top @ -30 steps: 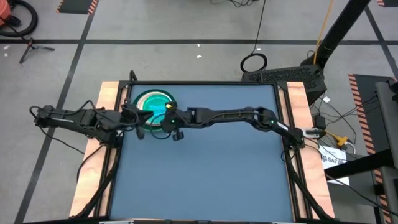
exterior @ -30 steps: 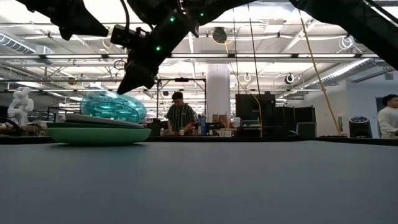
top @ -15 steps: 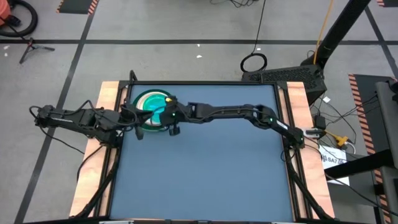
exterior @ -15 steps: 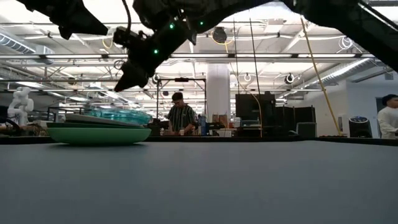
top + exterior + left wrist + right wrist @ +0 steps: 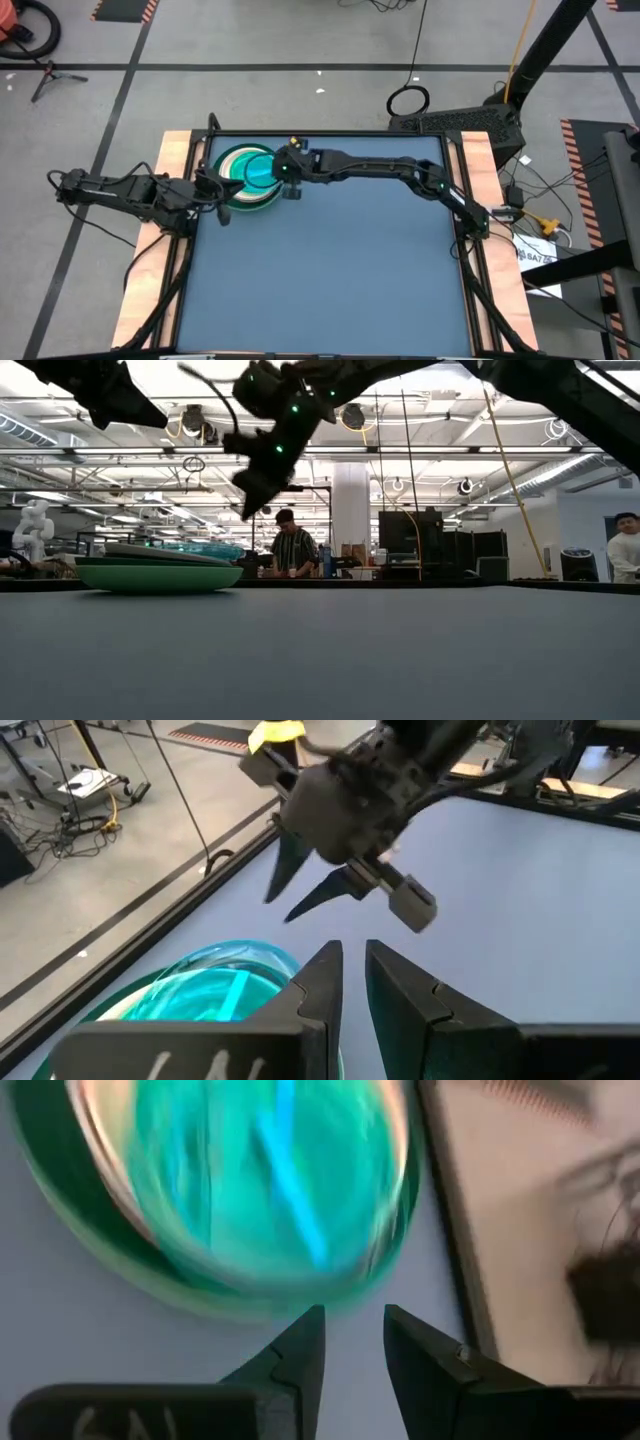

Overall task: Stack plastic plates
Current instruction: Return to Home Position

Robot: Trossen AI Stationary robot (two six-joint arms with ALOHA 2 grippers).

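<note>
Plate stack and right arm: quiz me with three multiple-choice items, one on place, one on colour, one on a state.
1. In the high view, where on the table is the plate stack? A upper-left corner; B centre; C lower-right corner.
2. What colour is the top plate? A pink; B white; C translucent cyan.
3. The right pincer is: A shut on a plate; B open and empty; C out of view.
A: the stack sits at that corner. C: cyan tops the green plates. B: its fingers spread, holding nothing. The left pincer waits beside the stack.
</note>
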